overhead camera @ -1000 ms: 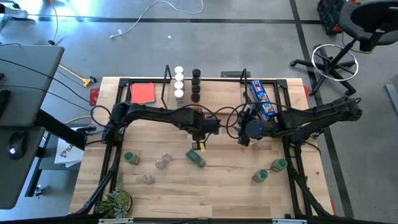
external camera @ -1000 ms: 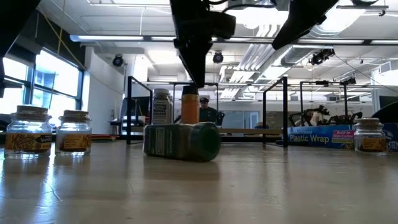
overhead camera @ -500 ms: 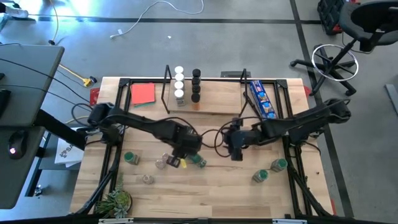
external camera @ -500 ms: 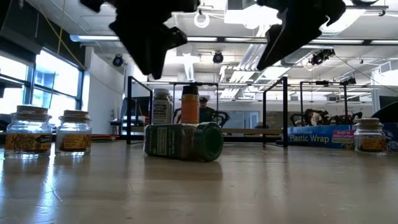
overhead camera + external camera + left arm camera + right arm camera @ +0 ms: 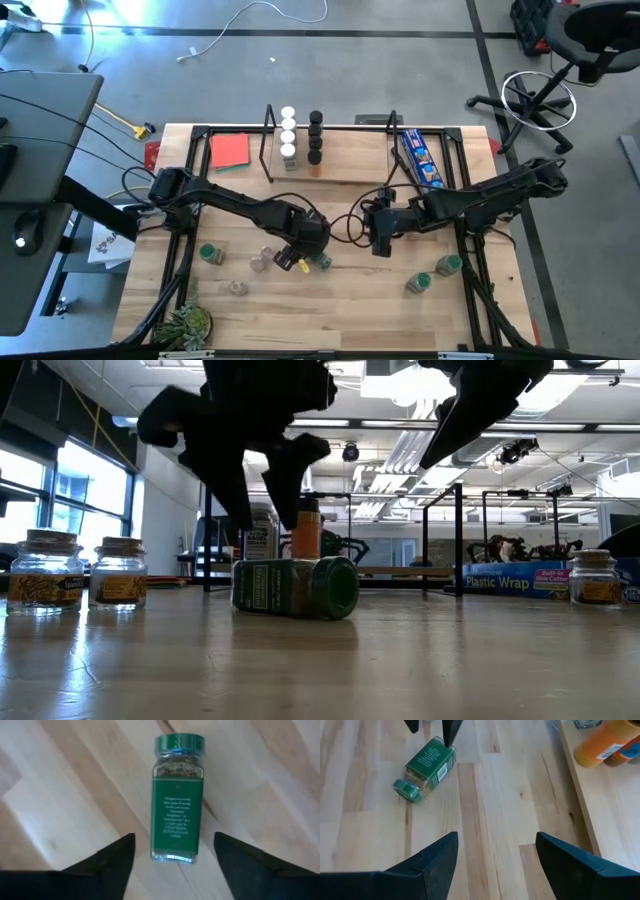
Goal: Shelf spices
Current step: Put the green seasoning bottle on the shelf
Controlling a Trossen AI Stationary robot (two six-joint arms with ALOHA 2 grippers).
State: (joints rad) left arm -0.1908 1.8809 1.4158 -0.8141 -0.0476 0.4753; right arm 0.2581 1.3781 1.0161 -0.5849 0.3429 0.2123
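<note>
Two dark arms reach in over the wooden counter. Left gripper hangs just above a green-lidded spice jar that lies on its side near the middle of the counter; its fingers are spread wide to either side of the jar's base and do not touch it. In the low view the same fingers stand above and behind the fallen jar.

Right gripper hovers a little to the right of that jar, its fingers parted with nothing between them, clear of the counter.

Against the far edge stands the shelf, a pale board in a thin black wire frame. On its left part stand a row of white-lidded jars and beside it a row of black-lidded jars.

Loose jars stand on the near half: one green-lidded jar at the left, three clear jars between it and the fallen one, and two green-lidded jars at the right. A blue packet lies at the shelf's right end, and a red card lies just left of the shelf.
</note>
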